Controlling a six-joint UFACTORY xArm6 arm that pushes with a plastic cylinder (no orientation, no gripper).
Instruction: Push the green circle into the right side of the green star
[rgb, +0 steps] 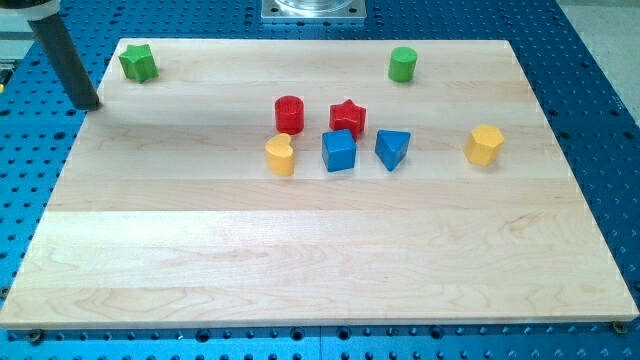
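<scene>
On the pale wooden table (300, 260), the green circle block (403, 64) sits well right of the green star block (138, 62). No pincer exists; my tip (90, 104) waits left. Pushing remains undone.

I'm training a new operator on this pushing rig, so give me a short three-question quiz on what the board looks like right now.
1. True or false: the green circle already touches the green star.
2. Multiple choice: my tip is nearest which block? A) the yellow block at the view's right B) the green star C) the blue cube
3. Fill in: right of the red cylinder and just behind the blue cube sits the red ____.

Key
1. False: they sit far apart along the view's top of the wooden board.
2. B: the tip is left of the star, off the board's edge.
3. star
</scene>
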